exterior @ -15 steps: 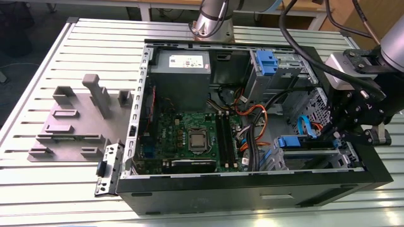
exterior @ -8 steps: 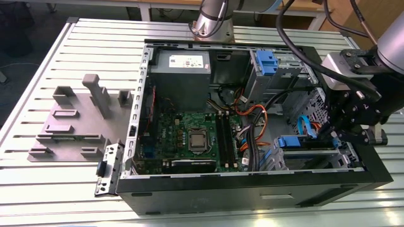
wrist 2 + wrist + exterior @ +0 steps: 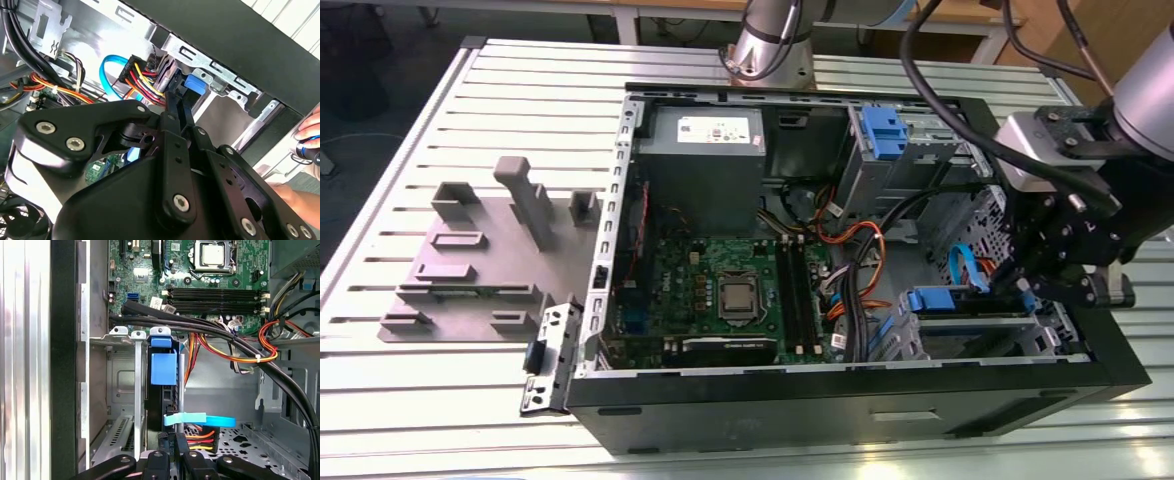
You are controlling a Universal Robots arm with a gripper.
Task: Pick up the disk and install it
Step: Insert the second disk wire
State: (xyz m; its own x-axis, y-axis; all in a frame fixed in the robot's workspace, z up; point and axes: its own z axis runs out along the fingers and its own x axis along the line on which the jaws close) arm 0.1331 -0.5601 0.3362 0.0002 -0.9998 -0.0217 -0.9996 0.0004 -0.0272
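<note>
So the slatted metal table (image 3: 427,150) has an open black PC tower case (image 3: 854,400) lying on its side, with a grey fixture plate of little holder blocks (image 3: 474,270) sitting just beside it on the exterior view's left. Inside the case you've got the green motherboard (image 3: 720,290) with its CPU socket (image 3: 738,298) (RAM slots run right next to it), the grey power supply (image 3: 707,150) at the far end, and an upper drive cage with a blue clip (image 3: 881,130). The robot arm (image 3: 1081,200) reaches into the corner on the exterior view's right, where the lower drive bay (image 3: 125,390) is. The disk (image 3: 164,370) is standing on edge in that bay, blue carrier tab facing out, touching the bay's metal rails. The gripper (image 3: 176,440) sits right at the disk's cable end, fingers drawn in close together with barely a gap; whether they're actually pinching the disk's edge I can't tell. A light blue SATA cable (image 3: 200,419) and a bundle of red, yellow and orange power wires (image 3: 200,437) run just beside the fingertips. A person's hand (image 3: 310,130) shows past the case edge in the second wrist view.
</note>
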